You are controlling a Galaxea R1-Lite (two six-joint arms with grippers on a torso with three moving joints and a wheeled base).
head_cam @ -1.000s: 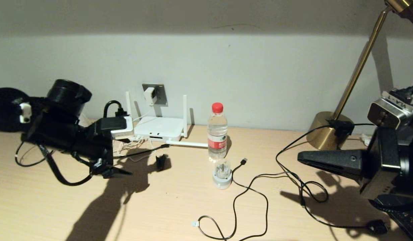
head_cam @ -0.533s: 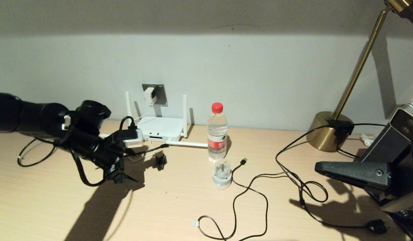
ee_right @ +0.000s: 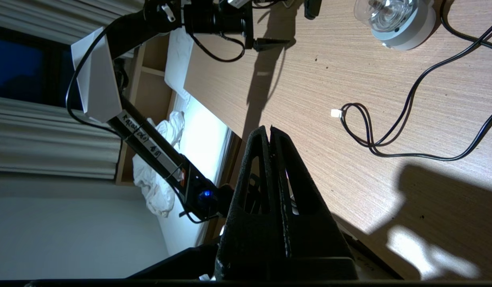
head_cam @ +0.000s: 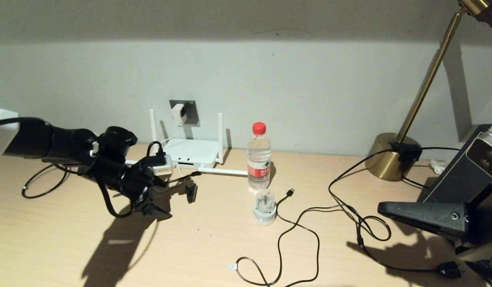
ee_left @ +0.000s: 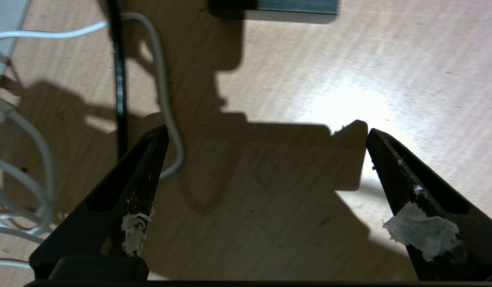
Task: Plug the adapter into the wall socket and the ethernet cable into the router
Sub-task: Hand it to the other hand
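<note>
Looking from the left, you are seeing the left gripper (head_cam: 156,210) hovering low over the desk (head_cam: 214,247), fingers spread wide with nothing between them. Behind it, the adapter (head_cam: 178,114) is sitting in the wall socket (head_cam: 189,111), above the router (head_cam: 191,154). The ethernet cable (head_cam: 300,227) is lying loose on the desk left of the bottle (head_cam: 258,157). At far right, the right gripper (head_cam: 383,209) is hanging pressed together and empty.
</note>
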